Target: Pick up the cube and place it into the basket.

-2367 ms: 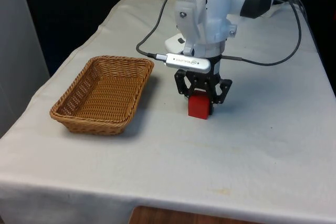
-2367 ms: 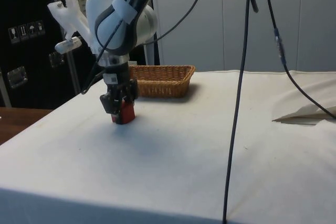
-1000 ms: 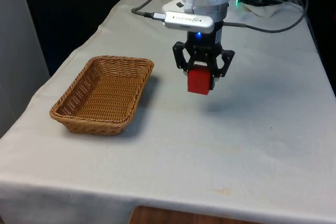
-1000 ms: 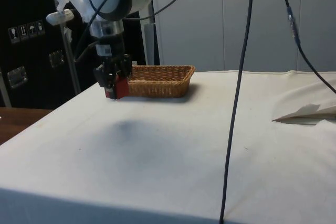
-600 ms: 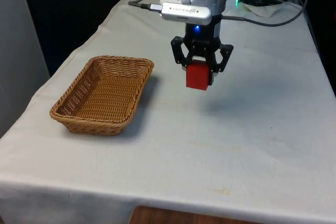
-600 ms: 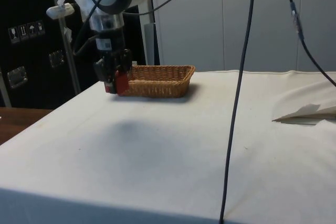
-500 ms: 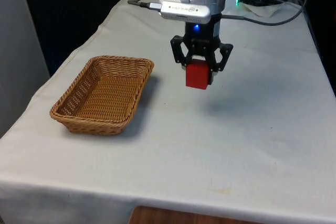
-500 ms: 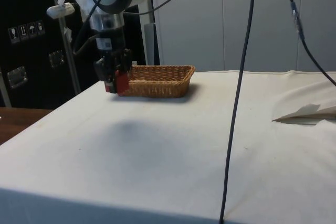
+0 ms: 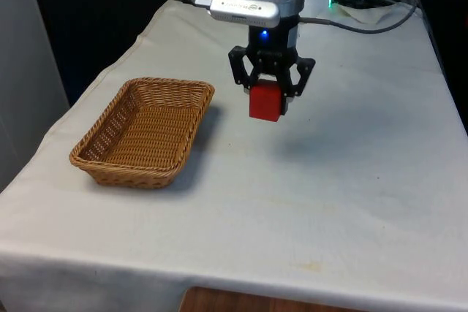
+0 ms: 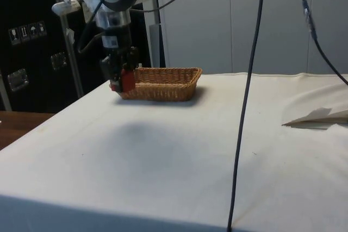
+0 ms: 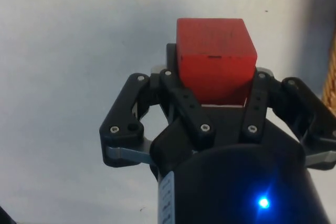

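Gripper [image 9: 267, 100] hung above the white cloth [image 9: 351, 180], jaws clamped on the red cube [image 9: 265, 101], which was held clear of the table. Wicker basket [image 9: 146, 129] sat on the cloth toward the front view's left, near the cube but apart from it, nothing inside it.

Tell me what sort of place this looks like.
Probably a robotics lab or test bench rather than a home: a gripper holds a red cube above a table under a plain white cloth, a lone wicker basket stands on it, and loose cables hang in front.
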You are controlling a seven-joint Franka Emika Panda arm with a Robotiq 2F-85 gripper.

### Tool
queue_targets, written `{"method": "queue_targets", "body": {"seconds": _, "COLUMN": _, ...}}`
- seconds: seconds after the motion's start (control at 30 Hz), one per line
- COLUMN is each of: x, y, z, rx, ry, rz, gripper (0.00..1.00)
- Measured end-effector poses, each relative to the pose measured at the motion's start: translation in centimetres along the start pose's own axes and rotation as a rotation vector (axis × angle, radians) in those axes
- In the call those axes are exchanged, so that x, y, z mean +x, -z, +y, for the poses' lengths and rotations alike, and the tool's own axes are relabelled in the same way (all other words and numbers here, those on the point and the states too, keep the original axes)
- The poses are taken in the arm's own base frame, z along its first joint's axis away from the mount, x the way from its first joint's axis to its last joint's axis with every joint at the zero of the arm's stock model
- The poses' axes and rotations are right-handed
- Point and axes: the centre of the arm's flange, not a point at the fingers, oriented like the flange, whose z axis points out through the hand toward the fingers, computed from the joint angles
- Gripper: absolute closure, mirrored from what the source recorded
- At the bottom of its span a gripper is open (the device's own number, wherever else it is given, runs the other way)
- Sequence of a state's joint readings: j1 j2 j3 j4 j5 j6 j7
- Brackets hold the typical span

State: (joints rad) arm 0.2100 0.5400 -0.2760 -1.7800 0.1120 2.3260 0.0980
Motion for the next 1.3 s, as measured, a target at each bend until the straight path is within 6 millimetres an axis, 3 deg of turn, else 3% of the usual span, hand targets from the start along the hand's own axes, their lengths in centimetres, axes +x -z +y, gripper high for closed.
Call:
{"method": "queue_targets", "body": {"seconds": 0.47, "x": 0.6, "y": 2.5, "z": 3.3, "rx": -0.009, "ry": -0.005, "rz": 0.013, "gripper": 1.0}}
{"method": "queue_targets", "body": {"seconds": 1.3, "x": 1.0, "y": 2.8, "z": 9.0, "rx": 0.041, "ry": -0.015, "rz": 0.012, "gripper": 1.0}}
